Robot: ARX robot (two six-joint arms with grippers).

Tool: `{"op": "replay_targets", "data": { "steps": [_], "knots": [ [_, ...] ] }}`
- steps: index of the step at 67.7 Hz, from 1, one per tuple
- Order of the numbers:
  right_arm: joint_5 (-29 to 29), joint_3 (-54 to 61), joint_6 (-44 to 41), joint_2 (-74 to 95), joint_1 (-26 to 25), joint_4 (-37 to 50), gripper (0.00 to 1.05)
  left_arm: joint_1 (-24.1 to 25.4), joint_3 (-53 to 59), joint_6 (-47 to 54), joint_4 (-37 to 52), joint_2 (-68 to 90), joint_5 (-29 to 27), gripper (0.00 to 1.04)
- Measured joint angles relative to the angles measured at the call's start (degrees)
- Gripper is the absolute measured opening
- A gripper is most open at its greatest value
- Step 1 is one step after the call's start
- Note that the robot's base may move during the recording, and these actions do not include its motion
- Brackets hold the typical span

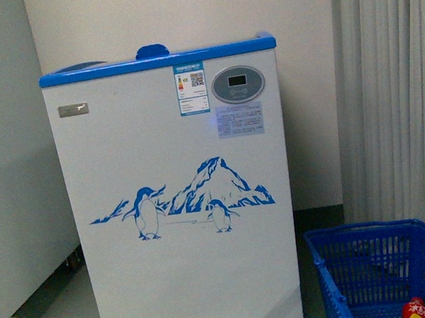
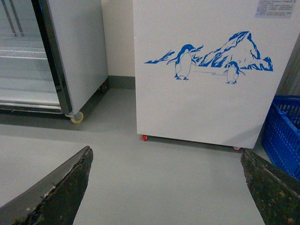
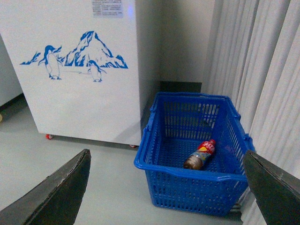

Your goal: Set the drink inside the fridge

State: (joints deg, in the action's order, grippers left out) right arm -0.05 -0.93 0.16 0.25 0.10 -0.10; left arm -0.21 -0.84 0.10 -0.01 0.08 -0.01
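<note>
The fridge [image 1: 175, 201] is a white chest freezer with a blue top rim, a penguin-and-mountain print and an oval grey display; it stands straight ahead, and also shows in the left wrist view [image 2: 206, 70] and the right wrist view [image 3: 75, 70]. The drink [image 3: 200, 154], a bottle with a red label, lies on its side in a blue plastic basket [image 3: 192, 180] on the floor to the fridge's right; its red top shows in the front view [image 1: 416, 309]. My left gripper [image 2: 166, 187] is open and empty above bare floor. My right gripper [image 3: 166, 187] is open and empty, short of the basket.
A pale grey cabinet [image 1: 4, 152] on castors stands to the left of the fridge, its open shelved front showing in the left wrist view [image 2: 28, 61]. Grey curtains [image 1: 396, 84] hang at the right behind the basket [image 1: 386, 270]. Grey floor [image 2: 164, 173] lies before the fridge.
</note>
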Motion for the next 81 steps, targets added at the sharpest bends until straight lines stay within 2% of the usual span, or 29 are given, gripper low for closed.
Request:
{"op": "replay_targets", "data": {
  "steps": [81],
  "knots": [
    [0.0, 0.0, 0.0, 0.0, 0.0, 0.0, 0.97, 0.0, 0.0, 0.0, 0.0, 0.0, 0.0, 0.97]
  ]
}}
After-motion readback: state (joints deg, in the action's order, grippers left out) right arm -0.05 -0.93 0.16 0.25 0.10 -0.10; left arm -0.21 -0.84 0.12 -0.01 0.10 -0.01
